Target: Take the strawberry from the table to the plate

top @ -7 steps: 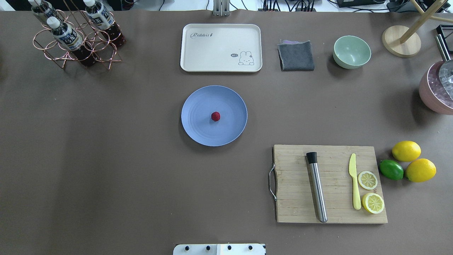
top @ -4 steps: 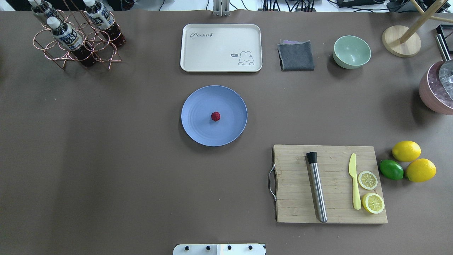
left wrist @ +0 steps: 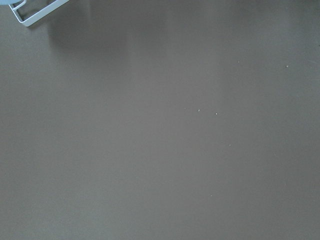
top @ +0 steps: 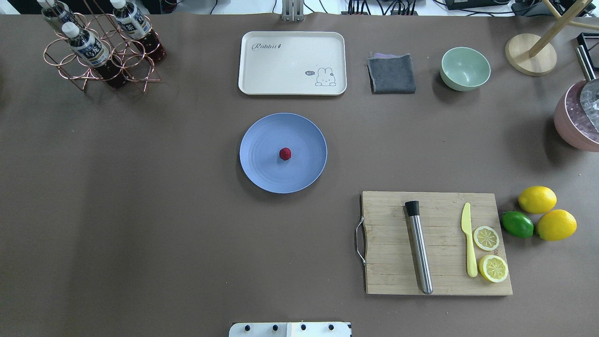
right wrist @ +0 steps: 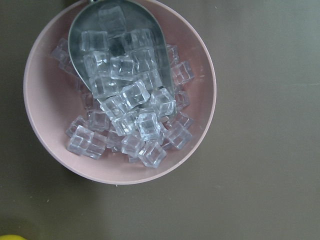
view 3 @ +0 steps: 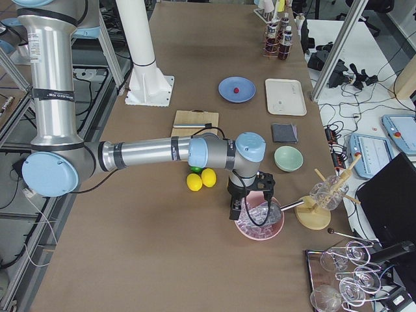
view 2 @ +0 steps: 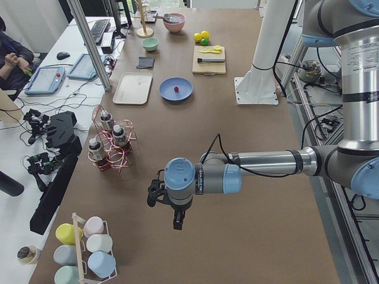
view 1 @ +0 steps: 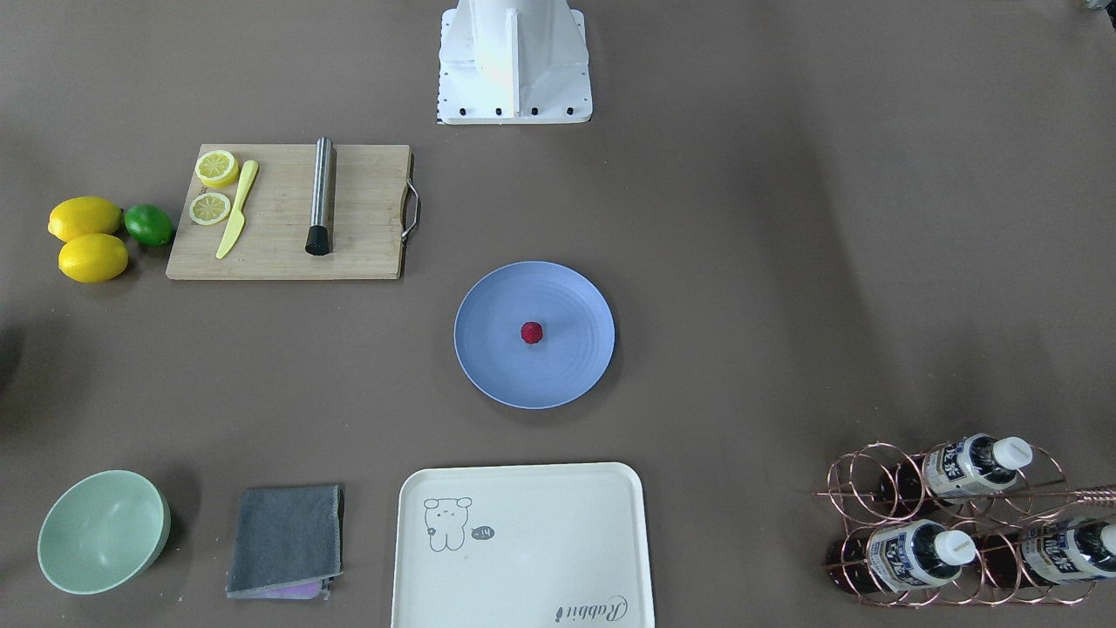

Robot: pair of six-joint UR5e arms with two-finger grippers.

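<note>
Left end effector (view 2: 176, 218): hangs over bare surface (top: 140, 210), well apart from the plate (top: 262, 174), toward the robot's left end. It shows only in a side view, so I cannot tell whether its jaws are wide or narrow.
Right end effector (view 3: 250, 207): hangs over a pink bowl (right wrist: 45, 130), well apart from the plate, toward the robot's right end. Its jaw width cannot be told either.
Strawberry (top: 285, 153): lies on the plate, at about its centre.
Plate: sits flat on the surface, straight out from the robot's base (view 1: 514, 61).
Pink bowl: holds ice cubes (right wrist: 150, 152) and a metal scoop (right wrist: 85, 25). The scoop lies among the cubes with more cubes heaped in it.
Tray (top: 292, 63): just past the plate on the side away from the robot, apart from it.
Cloth (top: 391, 74): past the plate and to its right, beside the tray.
Green bowl (top: 465, 68): farther right of the plate than the cloth, in the same row.
Board (top: 388, 267): right of the plate and nearer the robot. It carries a steel tube (top: 420, 252) with a black cap, a yellow knife (top: 469, 238) and two lemon halves (top: 493, 268).
Lemons (top: 537, 199): two, with a lime (top: 517, 224), close together, farther right of the plate than the board.
Bottle rack (top: 100, 65): copper wire, past the plate and well to its left, with three bottles (top: 89, 47) in it.
</note>
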